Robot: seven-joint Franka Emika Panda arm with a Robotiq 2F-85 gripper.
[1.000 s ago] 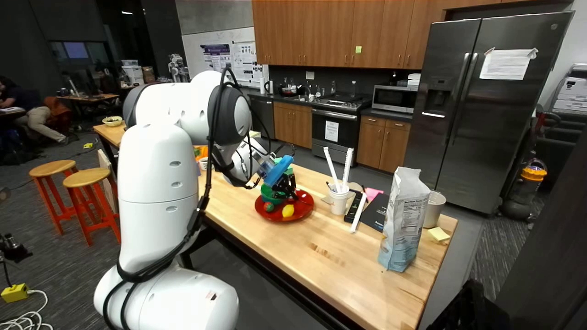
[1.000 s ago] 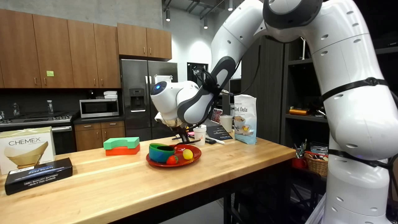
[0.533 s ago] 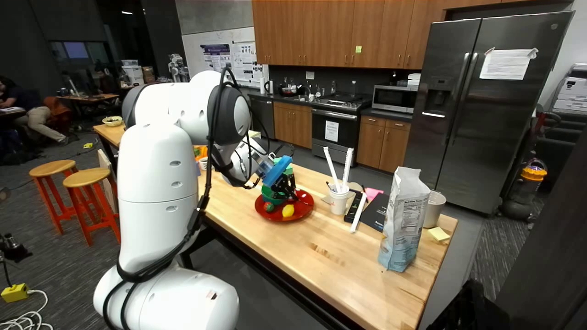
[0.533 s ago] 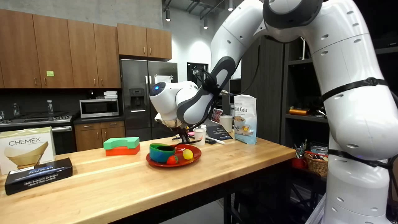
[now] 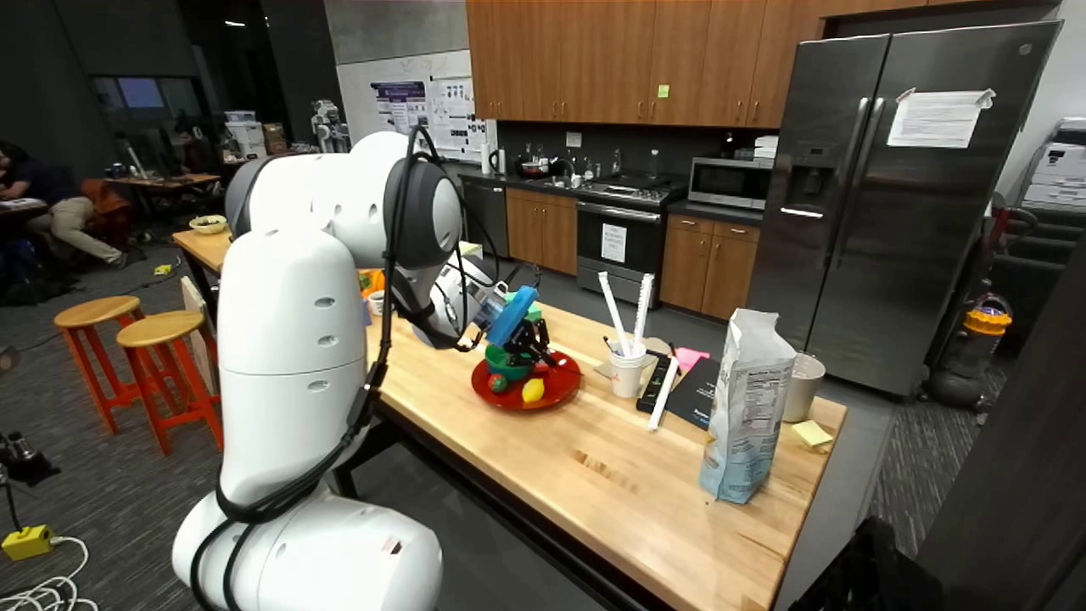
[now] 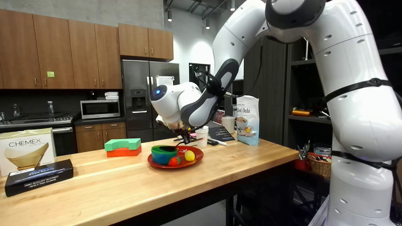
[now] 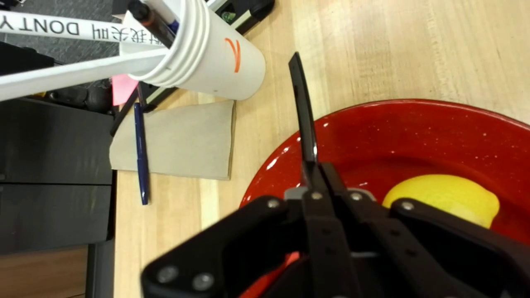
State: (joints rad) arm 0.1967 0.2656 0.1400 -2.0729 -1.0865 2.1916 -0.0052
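In the wrist view my gripper [image 7: 321,171] is shut on a thin black utensil [image 7: 303,105], whose handle sticks out past the fingertips. In an exterior view the utensil's dark spoon-like head [image 6: 167,148] lies over the mouth of a blue-and-green bowl [image 6: 163,157]; whether it touches the rim I cannot tell. That bowl sits on a red plate [image 6: 196,161], beside a strawberry [image 6: 174,161] and a yellow lemon [image 6: 189,155]. My gripper [image 5: 540,355] hovers over the plate, to the right of the bowl [image 5: 506,365]. The wrist view has the lemon [image 7: 443,198] right of the fingers.
A white cup [image 5: 627,373] with wrapped straws stands near the plate. Further along are a black box-like item [image 5: 656,382], a dark booklet [image 5: 696,390] and an oats bag [image 5: 747,407]. Green and red blocks [image 6: 123,147] and a Chemex box [image 6: 28,147] occupy the other end.
My gripper has risen slightly and tilted. The utensil's head now shows above the bowl's rim, and its handle end points higher. The bowl has shifted very slightly; lemon, strawberry and plate have stayed put.
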